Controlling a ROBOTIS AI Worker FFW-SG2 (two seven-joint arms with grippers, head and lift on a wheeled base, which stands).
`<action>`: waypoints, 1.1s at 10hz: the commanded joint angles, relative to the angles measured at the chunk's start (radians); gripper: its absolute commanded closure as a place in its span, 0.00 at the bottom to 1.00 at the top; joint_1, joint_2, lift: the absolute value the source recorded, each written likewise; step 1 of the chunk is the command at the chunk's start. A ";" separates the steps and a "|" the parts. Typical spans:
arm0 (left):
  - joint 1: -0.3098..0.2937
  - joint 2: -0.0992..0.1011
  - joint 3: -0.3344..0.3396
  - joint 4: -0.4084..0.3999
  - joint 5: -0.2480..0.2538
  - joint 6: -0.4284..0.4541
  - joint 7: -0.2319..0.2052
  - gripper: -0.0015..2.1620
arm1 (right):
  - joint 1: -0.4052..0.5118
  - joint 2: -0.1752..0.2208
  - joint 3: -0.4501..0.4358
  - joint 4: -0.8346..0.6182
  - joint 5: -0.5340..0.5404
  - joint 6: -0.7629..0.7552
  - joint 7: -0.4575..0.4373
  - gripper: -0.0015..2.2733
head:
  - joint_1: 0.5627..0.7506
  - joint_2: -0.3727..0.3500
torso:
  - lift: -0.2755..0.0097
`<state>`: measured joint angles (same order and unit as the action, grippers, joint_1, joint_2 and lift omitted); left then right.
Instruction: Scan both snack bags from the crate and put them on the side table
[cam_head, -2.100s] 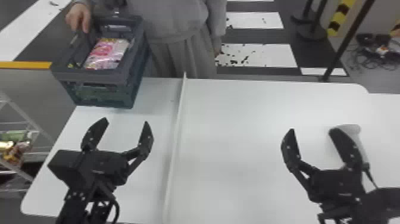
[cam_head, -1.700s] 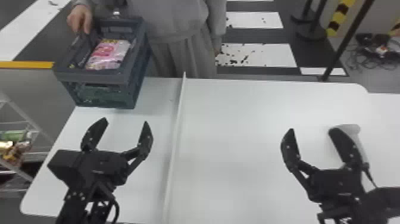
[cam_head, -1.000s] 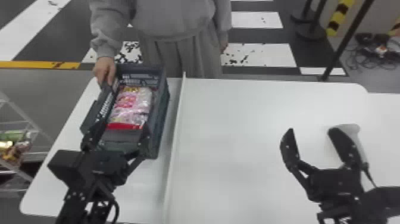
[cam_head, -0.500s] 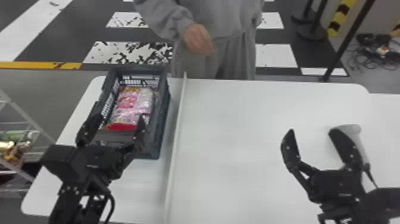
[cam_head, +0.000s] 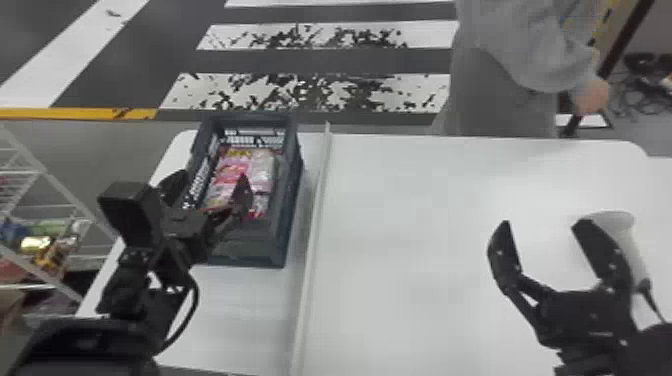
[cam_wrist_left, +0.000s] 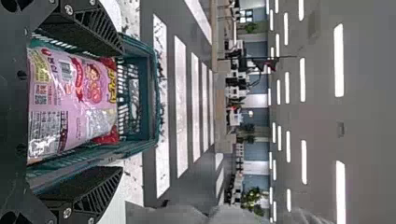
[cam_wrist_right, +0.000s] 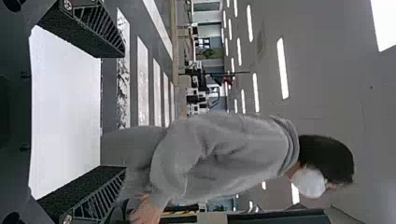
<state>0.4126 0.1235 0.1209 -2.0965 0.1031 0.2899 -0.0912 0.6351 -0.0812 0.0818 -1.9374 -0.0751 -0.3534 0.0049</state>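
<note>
My left gripper (cam_head: 210, 187) is open over the near-left part of the dark crate (cam_head: 286, 215) on the table's left part. Inside the crate lies a pink snack bag (cam_head: 232, 172), with red at its edge; whether a second bag lies beneath, I cannot tell. In the left wrist view the left gripper (cam_wrist_left: 122, 109) has its fingers spread, the pink bag (cam_wrist_left: 70, 102) between them within the teal-looking crate (cam_wrist_left: 152, 93). My right gripper (cam_head: 542, 232) stays parked open above the right part of the table, and its own wrist view has the right gripper (cam_wrist_right: 125, 112) spread too.
A thin raised strip (cam_head: 315, 210) runs along the white table (cam_head: 410, 225) just right of the crate. Behind the right gripper stands a pale scanner-like object (cam_head: 620, 235). A wire rack (cam_head: 55, 190) with packaged goods is beyond the table's left edge.
A person set the crate down on the table, let it go and moved off to the right. My left gripper shifted slightly, then turned and moved forward over the crate. The right arm kept still.
</note>
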 joint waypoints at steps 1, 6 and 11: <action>-0.081 0.007 0.006 0.023 -0.005 0.130 -0.008 0.07 | 0.000 0.000 0.001 0.000 0.003 0.003 0.000 0.03 | 0.70 0.68 | 0.66; -0.367 0.022 -0.024 0.242 -0.029 0.455 -0.079 0.08 | 0.011 -0.005 0.001 -0.008 0.009 0.012 0.000 0.03 | 0.70 0.68 | 0.66; -0.577 0.031 -0.053 0.463 -0.060 0.636 -0.110 0.08 | 0.021 -0.005 0.001 -0.021 0.020 0.015 0.000 0.03 | 0.70 0.67 | 0.66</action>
<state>-0.1448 0.1551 0.0686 -1.6526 0.0477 0.9038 -0.2033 0.6561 -0.0859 0.0828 -1.9574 -0.0568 -0.3381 0.0048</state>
